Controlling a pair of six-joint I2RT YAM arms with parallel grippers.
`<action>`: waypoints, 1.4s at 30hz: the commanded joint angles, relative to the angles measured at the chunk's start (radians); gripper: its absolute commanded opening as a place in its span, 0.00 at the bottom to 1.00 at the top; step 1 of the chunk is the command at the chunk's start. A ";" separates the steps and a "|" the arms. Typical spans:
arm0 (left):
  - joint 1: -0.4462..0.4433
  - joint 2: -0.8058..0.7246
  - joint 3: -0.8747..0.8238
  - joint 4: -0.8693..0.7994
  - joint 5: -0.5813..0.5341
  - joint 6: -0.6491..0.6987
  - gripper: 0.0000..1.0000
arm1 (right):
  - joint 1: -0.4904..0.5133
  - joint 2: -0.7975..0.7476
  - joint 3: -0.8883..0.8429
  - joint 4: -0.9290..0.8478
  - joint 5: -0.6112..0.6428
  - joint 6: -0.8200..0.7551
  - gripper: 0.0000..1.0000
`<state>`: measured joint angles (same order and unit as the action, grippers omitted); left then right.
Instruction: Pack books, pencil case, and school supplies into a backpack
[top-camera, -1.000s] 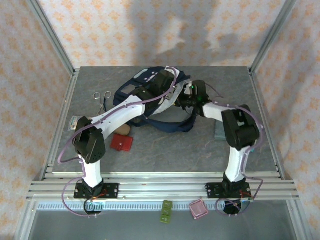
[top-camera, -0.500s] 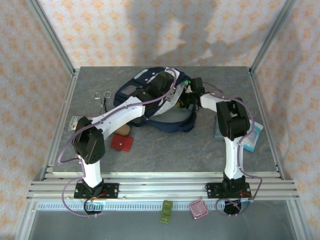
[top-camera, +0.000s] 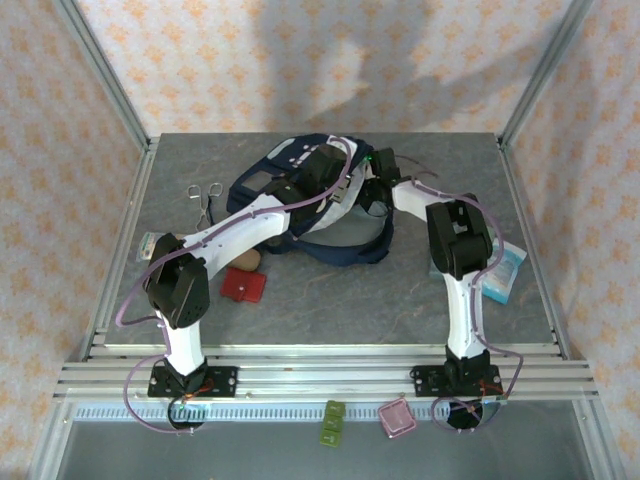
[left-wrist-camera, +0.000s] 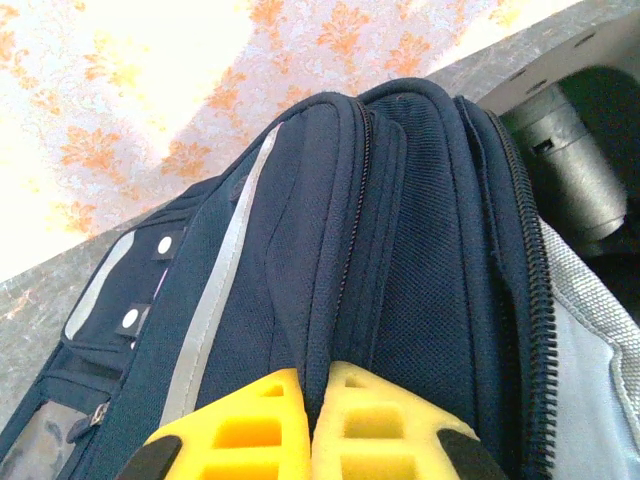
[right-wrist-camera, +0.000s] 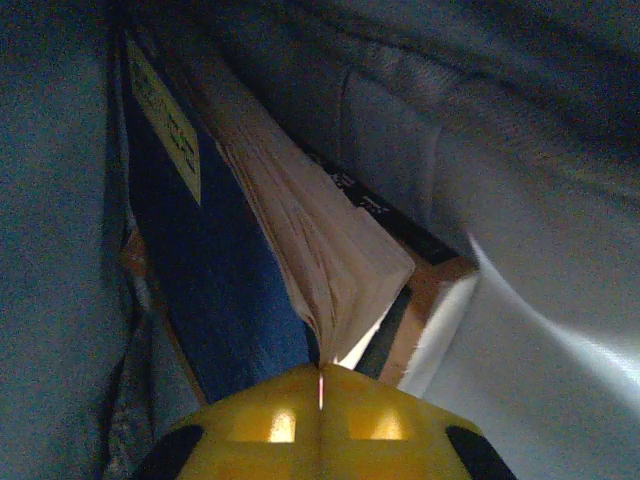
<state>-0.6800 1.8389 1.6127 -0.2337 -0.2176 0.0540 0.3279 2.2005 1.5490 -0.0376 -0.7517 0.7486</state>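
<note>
The navy backpack (top-camera: 268, 182) lies at the back middle of the table, its mouth facing right. My left gripper (top-camera: 342, 188) is shut on a fold of its navy rim (left-wrist-camera: 400, 250), yellow fingertips (left-wrist-camera: 308, 385) pinching the fabric. My right gripper (top-camera: 372, 196) reaches into the mouth and is shut (right-wrist-camera: 321, 372), tips against the fanned pages of the dark blue book (right-wrist-camera: 215, 270) with a yellow label. Behind it stands the tan-brown book (right-wrist-camera: 438, 282). I cannot tell whether a page is pinched. The tan pencil case (top-camera: 248, 260) and the red square item (top-camera: 243, 286) lie on the table by the left arm.
Scissors (top-camera: 205, 195) lie at the back left. A small clear packet (top-camera: 148, 243) sits by the left edge. A light-blue and white packet (top-camera: 503, 270) lies at the right behind the right arm. The grey table (top-camera: 340, 300) has open space in front.
The right arm has swung up and left, its gripper going deeper into the backpack's mouth and uncovering the light-blue packet. The left arm has not moved.
</note>
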 joint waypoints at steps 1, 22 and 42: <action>-0.010 -0.052 0.034 0.123 -0.005 -0.054 0.00 | 0.012 -0.007 0.005 0.007 0.006 -0.009 0.12; -0.053 0.331 0.494 -0.103 -0.088 -0.429 0.00 | -0.088 -0.802 -0.617 -0.176 0.370 -0.222 0.29; -0.028 -0.101 -0.187 0.133 0.036 -0.618 0.61 | 0.132 -0.855 -0.729 -0.057 0.361 -0.235 0.40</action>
<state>-0.7391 1.8805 1.5810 -0.2493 -0.1944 -0.4896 0.4374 1.3247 0.7738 -0.1303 -0.4175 0.5369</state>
